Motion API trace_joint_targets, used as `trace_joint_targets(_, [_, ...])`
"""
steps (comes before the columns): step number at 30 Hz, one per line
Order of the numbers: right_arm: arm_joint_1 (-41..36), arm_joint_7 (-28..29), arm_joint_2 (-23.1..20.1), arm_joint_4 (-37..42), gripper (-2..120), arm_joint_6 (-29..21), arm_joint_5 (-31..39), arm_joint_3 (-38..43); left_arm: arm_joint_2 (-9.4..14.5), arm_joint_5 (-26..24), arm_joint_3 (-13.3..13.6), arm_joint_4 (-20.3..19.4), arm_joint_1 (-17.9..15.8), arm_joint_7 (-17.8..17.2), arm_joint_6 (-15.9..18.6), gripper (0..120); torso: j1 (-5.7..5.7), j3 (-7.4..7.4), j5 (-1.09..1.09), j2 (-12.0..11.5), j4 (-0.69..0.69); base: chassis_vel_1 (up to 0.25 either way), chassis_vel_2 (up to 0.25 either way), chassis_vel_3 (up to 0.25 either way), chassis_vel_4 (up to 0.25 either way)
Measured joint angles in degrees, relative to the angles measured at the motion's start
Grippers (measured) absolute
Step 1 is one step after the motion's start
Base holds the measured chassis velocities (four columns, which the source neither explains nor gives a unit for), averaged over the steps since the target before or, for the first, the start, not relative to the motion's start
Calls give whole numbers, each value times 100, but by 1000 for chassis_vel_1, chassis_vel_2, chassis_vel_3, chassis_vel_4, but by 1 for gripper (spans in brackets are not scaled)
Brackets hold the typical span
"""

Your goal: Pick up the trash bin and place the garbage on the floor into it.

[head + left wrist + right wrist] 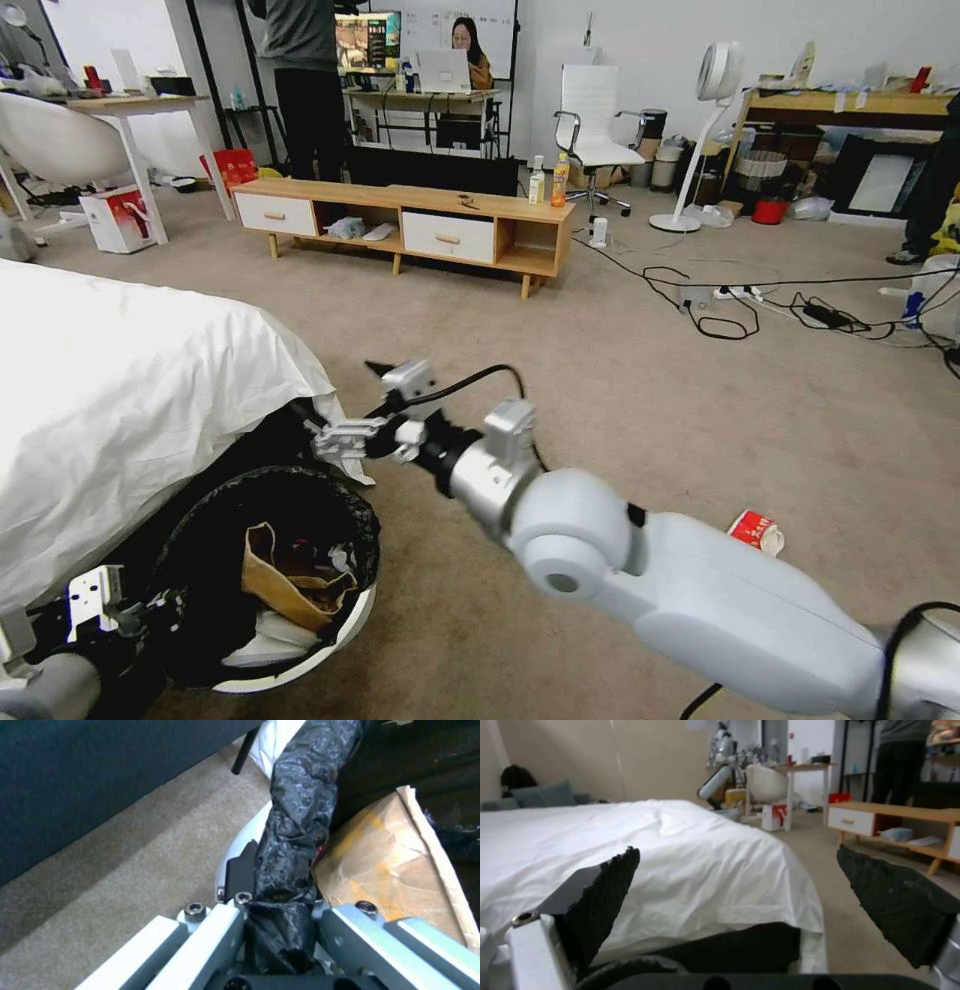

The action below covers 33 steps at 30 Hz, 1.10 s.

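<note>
The trash bin [300, 640], white with a crinkled black bag over its rim, sits tilted at the lower left beside the bed. Inside lie a brown cardboard tray [275, 585] and white tissues. My left gripper [110, 610] is shut on the bin's near rim; in the left wrist view the bag-covered rim [295, 843] runs between its fingers [220, 930], next to the cardboard tray [395, 862]. My right gripper [340, 390] hangs open above the bin's far rim, its pads [605, 896] spread with nothing between them. One piece of garbage, a crumpled red-and-white item [755, 530], lies on the carpet to the right.
The white-sheeted bed [120, 400] fills the left side, close against the bin. A low wooden TV stand [420, 225] with upright bottles [560, 180] stands ahead. Cables and a power strip [740, 295] trail over the carpet at the far right. Open carpet lies around the red-and-white item.
</note>
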Motion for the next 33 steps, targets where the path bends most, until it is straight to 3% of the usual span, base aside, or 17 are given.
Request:
trace_joint_targets(11, [-1065,178,-690,380,100,598,-382,1662,-176,50,-43,-134,40,13,0,1,0,0,0,0,-1,0,0,0,0])
trace_joint_targets(13, [-1846,287,-850,521,100,731,-657,2810,-423,238,-61,-242,87,74,0,1,0,0,-1,0,-3,0,0,0,0])
trace_joint_targets(15, [-2130,299,-864,554,100,740,-782,3171,-519,362,-73,-293,144,124,0,1,0,-1,1,0,-3,0,0,0,0])
trace_joint_targets(18, [-2554,307,-814,569,100,816,-1153,3690,-802,549,-140,-437,303,194,0,1,0,-1,0,0,-4,0,0,0,0])
trace_joint_targets(20, [-2901,307,-667,521,100,953,-1638,4055,-1098,699,-202,-578,427,233,0,1,0,0,1,0,7,0,0,0,0])
trace_joint_targets(22, [-3185,305,-597,549,100,1011,-1900,4377,-1230,864,-201,-630,426,257,0,1,0,0,-1,0,7,0,0,0,0])
trace_joint_targets(23, [-3450,281,-530,611,100,1016,-2096,4681,-1309,987,-182,-655,400,280,0,1,0,-1,-1,0,0,0,0,0,0])
trace_joint_targets(30, [-4630,162,-286,906,100,1157,-2825,5640,-1481,1290,-133,-723,358,392,0,1,0,-1,-1,0,-2,0,0,0,0])
trace_joint_targets(33, [-5476,40,84,1096,100,1340,-3305,6110,-1525,1396,-115,-751,303,460,0,1,0,-1,-3,0,0,0,0,0,0])
